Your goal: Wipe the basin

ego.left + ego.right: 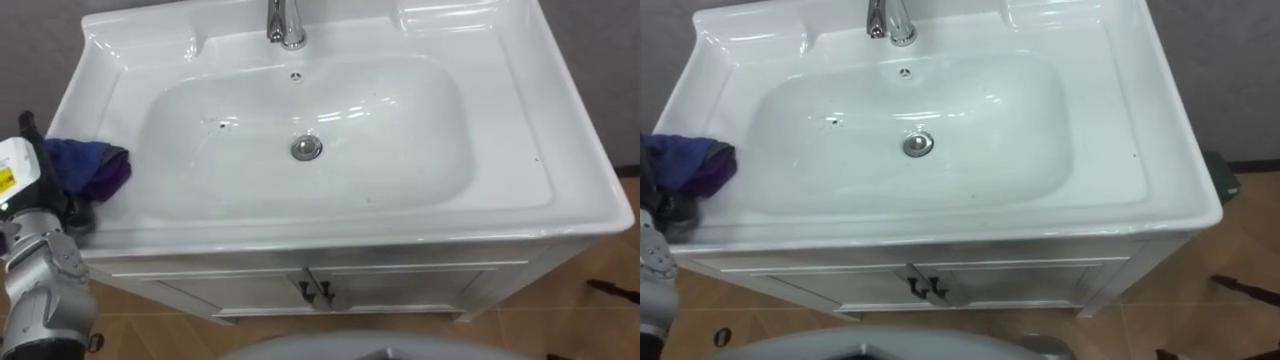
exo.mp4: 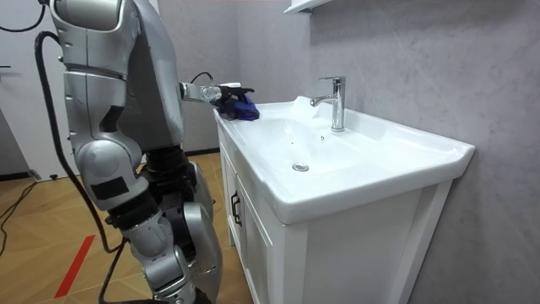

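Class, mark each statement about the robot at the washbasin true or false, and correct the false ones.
1. The crumpled purple-blue cloth sits at the left rim of the white ceramic basin. True.
2. The robot's left hand touches that cloth. True.
3. Water runs from the chrome tap. False: none flows.
4. The cloth covers the round metal drain. False: the drain is bare, apart from it.
5. The white cabinet doors stand open. False: they are shut.

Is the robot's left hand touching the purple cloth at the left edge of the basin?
Touching. The left eye view shows the left hand with dark fingers resting against the purple cloth on the left rim of the basin, no gap.
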{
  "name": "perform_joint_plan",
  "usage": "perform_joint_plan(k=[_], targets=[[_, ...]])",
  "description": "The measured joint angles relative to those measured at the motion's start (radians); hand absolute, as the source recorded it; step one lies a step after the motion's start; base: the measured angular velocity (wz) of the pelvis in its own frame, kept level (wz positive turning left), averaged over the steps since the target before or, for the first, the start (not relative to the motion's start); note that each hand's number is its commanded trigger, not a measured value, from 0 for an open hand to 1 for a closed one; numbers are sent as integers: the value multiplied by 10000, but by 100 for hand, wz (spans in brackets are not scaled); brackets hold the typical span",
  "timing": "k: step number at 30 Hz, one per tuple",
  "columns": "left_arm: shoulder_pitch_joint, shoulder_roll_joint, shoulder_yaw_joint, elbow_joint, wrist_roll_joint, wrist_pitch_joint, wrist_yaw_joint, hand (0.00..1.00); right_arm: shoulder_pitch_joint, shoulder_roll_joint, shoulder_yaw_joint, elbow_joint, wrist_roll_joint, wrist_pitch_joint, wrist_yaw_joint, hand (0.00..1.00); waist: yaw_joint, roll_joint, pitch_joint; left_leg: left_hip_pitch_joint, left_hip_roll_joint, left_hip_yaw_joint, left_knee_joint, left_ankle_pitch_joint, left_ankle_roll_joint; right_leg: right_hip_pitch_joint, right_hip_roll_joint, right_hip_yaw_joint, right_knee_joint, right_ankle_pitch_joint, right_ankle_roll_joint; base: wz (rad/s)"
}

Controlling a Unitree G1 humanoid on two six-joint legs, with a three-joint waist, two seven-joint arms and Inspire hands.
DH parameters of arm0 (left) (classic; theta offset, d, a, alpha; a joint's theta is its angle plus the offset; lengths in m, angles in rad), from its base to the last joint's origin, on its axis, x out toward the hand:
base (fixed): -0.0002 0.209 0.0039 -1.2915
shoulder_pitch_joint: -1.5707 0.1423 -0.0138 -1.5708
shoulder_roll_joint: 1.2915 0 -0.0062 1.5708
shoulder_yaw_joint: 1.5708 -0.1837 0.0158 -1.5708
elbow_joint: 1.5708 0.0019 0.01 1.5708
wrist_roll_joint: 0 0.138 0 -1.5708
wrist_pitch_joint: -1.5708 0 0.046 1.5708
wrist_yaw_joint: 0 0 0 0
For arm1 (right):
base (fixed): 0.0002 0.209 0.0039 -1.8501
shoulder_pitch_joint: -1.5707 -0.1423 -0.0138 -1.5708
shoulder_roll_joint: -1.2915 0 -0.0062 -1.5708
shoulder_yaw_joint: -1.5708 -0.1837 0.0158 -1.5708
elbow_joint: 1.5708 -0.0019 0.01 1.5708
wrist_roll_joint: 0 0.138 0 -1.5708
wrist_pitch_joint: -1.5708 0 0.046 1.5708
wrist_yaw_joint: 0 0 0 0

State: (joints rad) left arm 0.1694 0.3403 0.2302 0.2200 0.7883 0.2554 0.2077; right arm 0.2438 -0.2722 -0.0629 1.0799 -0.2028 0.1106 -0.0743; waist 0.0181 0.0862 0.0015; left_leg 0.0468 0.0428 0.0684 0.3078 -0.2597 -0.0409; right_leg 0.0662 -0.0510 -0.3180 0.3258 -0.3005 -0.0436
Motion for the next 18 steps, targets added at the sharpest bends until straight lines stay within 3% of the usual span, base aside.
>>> perform_joint_plan(k=[8,18], targets=[[-20,1,24,-1186,-1297,-152,-83,0,-65,17,21,1,23,-13,-195,0,129,-118,37,-17,-25,-21,-15,5,10,11,22,66,-96,7,16,2],[-553,2,27,-2122,-1313,-281,-277,0,-237,29,23,-13,29,-69,-237,0,126,-50,-12,-20,-28,22,-28,5,10,22,25,93,-177,17,28,0]])
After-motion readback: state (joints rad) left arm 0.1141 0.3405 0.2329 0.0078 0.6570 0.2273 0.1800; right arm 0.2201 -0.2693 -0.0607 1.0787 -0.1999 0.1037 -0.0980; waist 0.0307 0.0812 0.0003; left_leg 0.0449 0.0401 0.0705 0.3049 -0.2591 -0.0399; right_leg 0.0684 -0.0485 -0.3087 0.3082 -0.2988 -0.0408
